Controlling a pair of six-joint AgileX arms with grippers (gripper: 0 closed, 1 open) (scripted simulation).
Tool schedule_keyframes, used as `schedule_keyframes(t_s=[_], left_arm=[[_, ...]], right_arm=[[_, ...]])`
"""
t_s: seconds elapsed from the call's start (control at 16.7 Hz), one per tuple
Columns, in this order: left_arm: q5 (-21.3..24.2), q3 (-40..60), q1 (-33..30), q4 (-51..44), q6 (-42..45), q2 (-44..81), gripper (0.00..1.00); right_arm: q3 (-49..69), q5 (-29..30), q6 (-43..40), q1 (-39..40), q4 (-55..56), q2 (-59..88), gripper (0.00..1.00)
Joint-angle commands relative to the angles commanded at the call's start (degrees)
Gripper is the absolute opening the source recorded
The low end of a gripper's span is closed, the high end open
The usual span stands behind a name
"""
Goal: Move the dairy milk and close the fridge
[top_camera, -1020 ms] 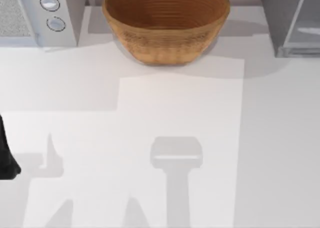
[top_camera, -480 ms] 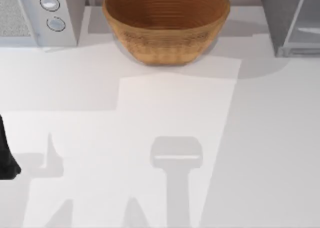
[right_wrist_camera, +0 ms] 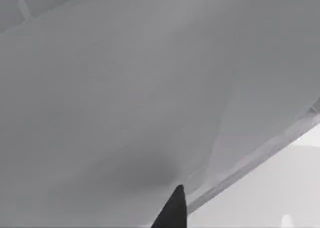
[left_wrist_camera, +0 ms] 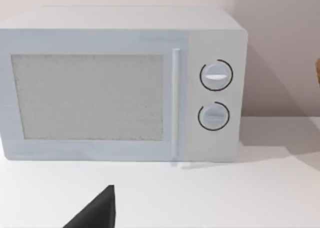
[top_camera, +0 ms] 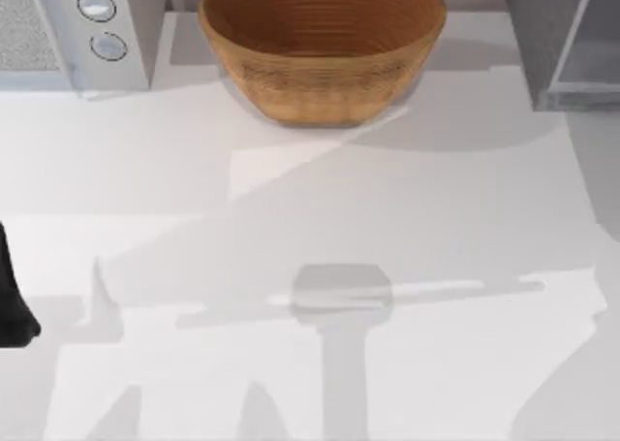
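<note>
The fridge [top_camera: 539, 36], grey and speckled with a pale translucent door panel [top_camera: 593, 46], stands at the table's back right corner. The dairy milk is out of view. In the right wrist view a dark tip of my right gripper [right_wrist_camera: 172, 212] sits very close to a broad pale grey surface [right_wrist_camera: 125, 87] with a lighter edge strip, seemingly part of the fridge. My left arm [top_camera: 14, 305] is parked at the table's left edge. Its gripper [left_wrist_camera: 95, 214] points at the microwave.
A light grey microwave [top_camera: 68, 29] with two round knobs stands at the back left. A large wicker bowl [top_camera: 322, 48] sits at the back middle. The white tabletop [top_camera: 320, 208] in front of them carries broad grey shadows.
A wide shadow has swept over the table from the right, covering most of the lit patch in the middle. The left arm, bowl and microwave have not moved.
</note>
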Motion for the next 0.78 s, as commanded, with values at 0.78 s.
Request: schedule_keyframes(t_s=[0.78], left_arm=[[0.0, 0.0, 0.0, 0.0, 0.0, 0.0, 1.0]], right_arm=[[-7.8, 21.8, 18.0, 26.5, 11.8, -8.2, 1.0]])
